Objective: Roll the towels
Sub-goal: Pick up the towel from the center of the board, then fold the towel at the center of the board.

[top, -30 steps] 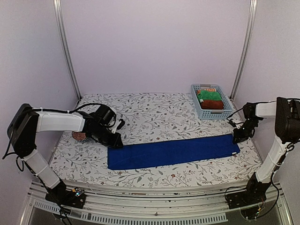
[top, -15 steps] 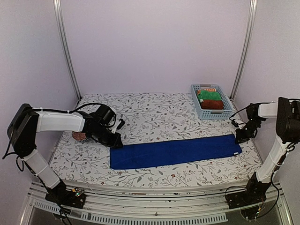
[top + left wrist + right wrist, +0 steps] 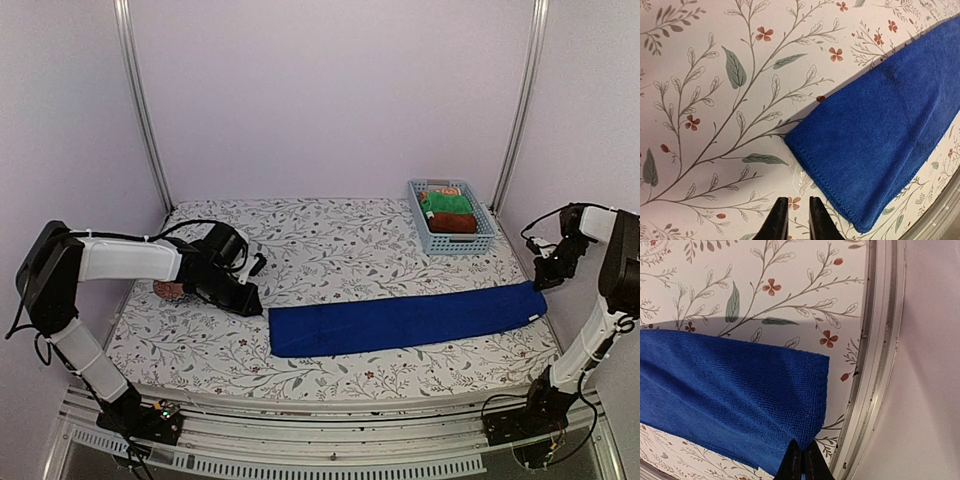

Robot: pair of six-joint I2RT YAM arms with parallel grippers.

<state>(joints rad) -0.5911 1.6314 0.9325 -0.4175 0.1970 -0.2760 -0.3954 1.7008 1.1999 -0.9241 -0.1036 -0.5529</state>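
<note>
A long royal blue soft towel [image 3: 405,318] lies flat and open on the table [image 3: 330,240], which has a white cover with leaves and little red flowers. The towel runs from near the middle of the front part of the table out to the right side. It is not rolled. The right pincer [image 3: 801,460] has its two fingers pressed together on the right edge of the blue towel, and the cloth lifts up a little there. That edge is close to the grey metal rim [image 3: 875,365] at the table's right edge. The left pincer [image 3: 795,220] hangs low over the table just beside the left end of the blue towel. Its fingers are a tiny bit apart, with nothing between them, and they do not touch the cloth. At the back right of the table stands a light blue plastic basket [image 3: 487,238]. In it sit a bright green cloth [image 3: 445,203], an orange patterned cloth [image 3: 440,190] and a dark brick-red towel [image 3: 455,224], packed close together.
</note>
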